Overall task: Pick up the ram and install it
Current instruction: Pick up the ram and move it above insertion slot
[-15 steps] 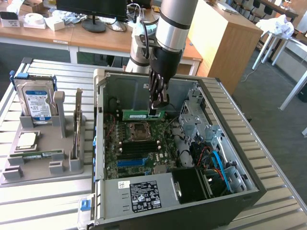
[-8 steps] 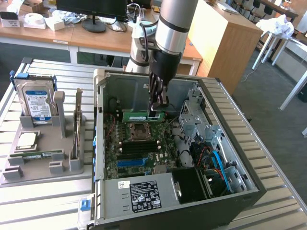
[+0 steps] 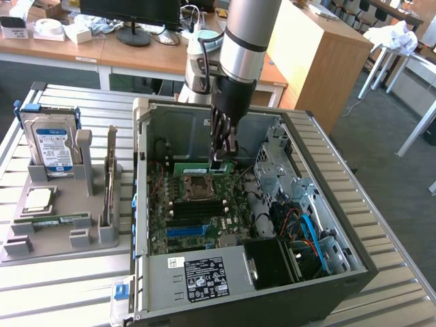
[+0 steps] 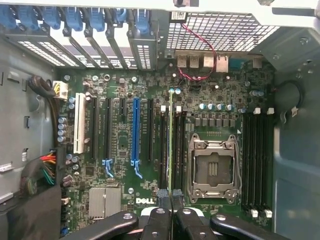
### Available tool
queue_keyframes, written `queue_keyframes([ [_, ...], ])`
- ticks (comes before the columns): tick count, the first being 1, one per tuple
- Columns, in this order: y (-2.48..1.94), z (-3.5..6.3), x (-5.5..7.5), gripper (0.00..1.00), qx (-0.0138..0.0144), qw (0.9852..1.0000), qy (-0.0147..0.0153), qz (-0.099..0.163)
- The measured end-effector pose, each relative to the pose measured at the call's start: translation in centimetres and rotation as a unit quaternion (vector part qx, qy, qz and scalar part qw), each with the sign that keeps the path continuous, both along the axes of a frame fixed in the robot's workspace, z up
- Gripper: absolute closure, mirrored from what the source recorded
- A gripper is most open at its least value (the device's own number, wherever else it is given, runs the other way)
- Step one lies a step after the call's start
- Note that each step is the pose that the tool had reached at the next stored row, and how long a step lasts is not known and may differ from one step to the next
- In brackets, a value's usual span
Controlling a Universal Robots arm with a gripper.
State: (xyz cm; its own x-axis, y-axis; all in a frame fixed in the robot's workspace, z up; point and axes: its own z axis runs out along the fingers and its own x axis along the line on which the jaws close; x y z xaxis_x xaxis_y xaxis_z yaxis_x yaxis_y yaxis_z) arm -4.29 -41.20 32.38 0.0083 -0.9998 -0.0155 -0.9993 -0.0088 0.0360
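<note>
One stick lifted, seating not confirmed

One step looks done. The gripper (image 3: pixel 219 162) is pinched together on the top edge of the ram (image 3: pixel 199 165) and holds it upright inside the open computer case (image 3: pixel 174 122), so the pick-up is complete. In the wrist view the ram (image 4: pixel 171 145) runs edge-on, straight out from between the closed tips of the gripper (image 4: pixel 171 196). It is lined up lengthwise with the black memory slots (image 4: pixel 164 145) directly beneath it. Whether its lower edge has entered a slot I cannot tell. By my judgement, the installing is what remains.

Just beside the gripper lies the empty CPU socket (image 4: pixel 212 167) with its metal frame, and past that a second slot bank (image 4: pixel 255 155). On the gripper's other side stand the expansion slots, among them a blue expansion slot (image 4: pixel 135 130) and a white expansion slot (image 4: pixel 79 122). A red cable (image 4: pixel 200 55) loops near the rear ports, well apart from the ram. Nothing sits between the ram and the slots under it, though the socket frame is close.

Well away from the gripper, outside the case, a grey holder (image 3: pixel 54 242) on the slatted desk (image 3: pixel 68 293) carries a hard drive (image 3: pixel 49 139) and a square processor chip (image 3: pixel 37 199).
</note>
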Motion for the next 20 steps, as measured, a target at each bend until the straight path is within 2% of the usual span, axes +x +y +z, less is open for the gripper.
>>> queue_keyframes([
  [20,0.0,-1.92,0.0,0.88,0.0,1.0,0.0,-0.001],
])
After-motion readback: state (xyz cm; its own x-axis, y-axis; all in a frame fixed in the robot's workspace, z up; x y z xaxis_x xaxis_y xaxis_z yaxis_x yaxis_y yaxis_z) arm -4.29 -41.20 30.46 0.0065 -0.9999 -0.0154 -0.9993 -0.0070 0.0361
